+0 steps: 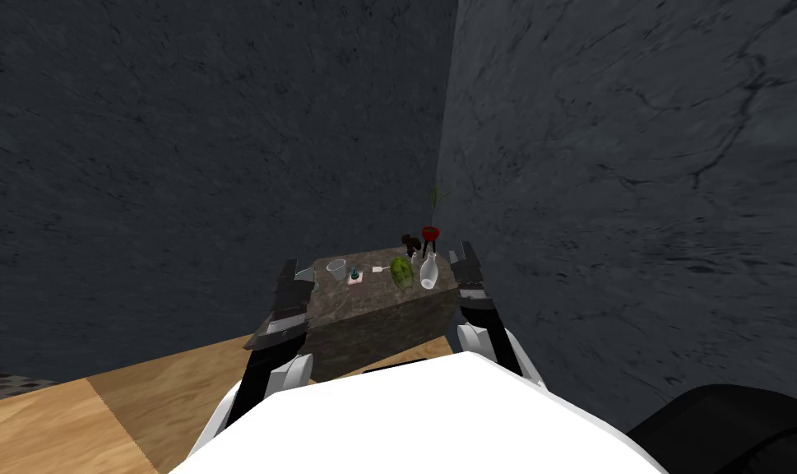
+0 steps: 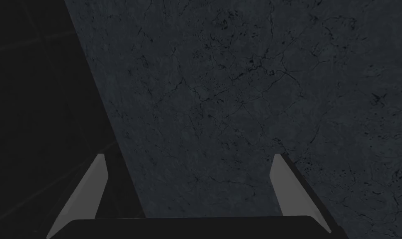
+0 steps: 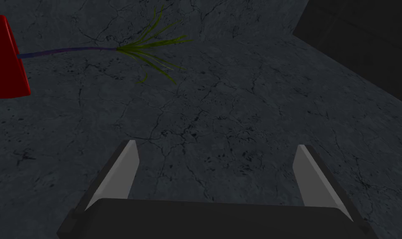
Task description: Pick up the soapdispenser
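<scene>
White bottle (image 1: 428, 271) is standing upright near the table's (image 1: 372, 306) right edge, just left of the right claw (image 1: 461, 252), the nearer one. Right claw and left claw (image 1: 298, 268) are both gaping wide, holding nothing.

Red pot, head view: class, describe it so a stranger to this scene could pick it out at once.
Where the two dark veined walls meet stands a mottled stone block. At its far edge, behind a white bottle, sits the red pot. It alone is red and bears a thin green-leaved stem.
</scene>
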